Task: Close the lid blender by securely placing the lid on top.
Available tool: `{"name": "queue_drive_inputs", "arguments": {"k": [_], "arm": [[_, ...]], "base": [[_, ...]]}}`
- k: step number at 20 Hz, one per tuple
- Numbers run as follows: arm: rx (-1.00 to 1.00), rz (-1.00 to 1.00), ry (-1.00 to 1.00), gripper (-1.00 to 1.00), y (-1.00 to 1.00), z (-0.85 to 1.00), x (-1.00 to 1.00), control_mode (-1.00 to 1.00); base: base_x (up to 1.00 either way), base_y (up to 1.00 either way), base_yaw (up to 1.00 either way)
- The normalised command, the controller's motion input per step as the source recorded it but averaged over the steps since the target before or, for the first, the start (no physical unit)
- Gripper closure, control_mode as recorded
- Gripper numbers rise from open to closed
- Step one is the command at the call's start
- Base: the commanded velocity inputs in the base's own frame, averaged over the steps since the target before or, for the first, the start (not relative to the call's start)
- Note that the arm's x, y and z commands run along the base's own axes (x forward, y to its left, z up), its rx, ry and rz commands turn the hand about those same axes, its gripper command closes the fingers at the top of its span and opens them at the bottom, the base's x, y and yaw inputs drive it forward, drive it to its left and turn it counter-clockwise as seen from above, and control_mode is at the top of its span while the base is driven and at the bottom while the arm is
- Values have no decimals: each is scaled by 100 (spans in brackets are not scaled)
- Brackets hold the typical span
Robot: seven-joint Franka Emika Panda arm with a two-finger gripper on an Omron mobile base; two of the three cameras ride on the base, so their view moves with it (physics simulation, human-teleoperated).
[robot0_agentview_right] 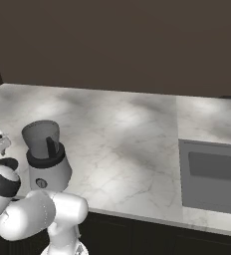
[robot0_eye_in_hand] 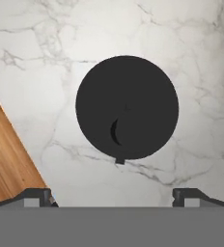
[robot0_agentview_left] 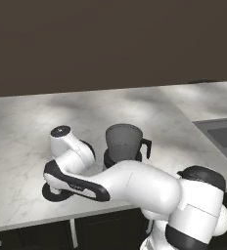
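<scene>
Lid [robot0_agentview_left: 54, 194] lies flat on the marble counter [robot0_agentview_left: 27, 122] near its front edge in the left base view, mostly hidden under the arm's wrist, so just a dark crescent of the black disc shows. To its right, apart from it, stands the blender [robot0_agentview_left: 124, 142], its translucent grey jar open at the top and its black handle on the right side. A sink [robot0_agentview_left: 223, 134] is sunk into the counter at the far right.

From the right base view the blender [robot0_agentview_right: 47, 157] stands near the counter's front edge at the left, with a light grey base, a front dial and a black collar under the open jar. The sink [robot0_agentview_right: 212, 174] sits well apart to the right.

Looking down from the hand view, the lid [robot0_eye_in_hand: 127, 107] lies flat on the marble, a small curved slot off its middle and a small tab at its rim. The gripper [robot0_eye_in_hand: 119, 195] hangs above it with its two fingertips [robot0_eye_in_hand: 36, 197] spread wide, touching nothing. A wooden floor [robot0_eye_in_hand: 5, 159] shows at the left.
</scene>
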Motion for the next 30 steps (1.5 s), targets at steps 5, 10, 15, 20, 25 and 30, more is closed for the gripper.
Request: {"name": "queue_drive_inputs", "arguments": {"k": [5,10,15,20,25,30], "arm": [[-1,0,2,-100,3,-19,14,-100],[-2,0,2,-100,8,-25,4,-100],[-1,0,0,-100,7,-21,7,-100],[-1,0,0,-100,8,-13,7,-100],[-2,0,0,-100,15,-5,12,-100],[0,0,0,-100,3,-3,19,-100]], "base": [[0,0,0],[0,0,0],[0,0,0],[0,0,0],[0,0,0],[0,0,0]]}}
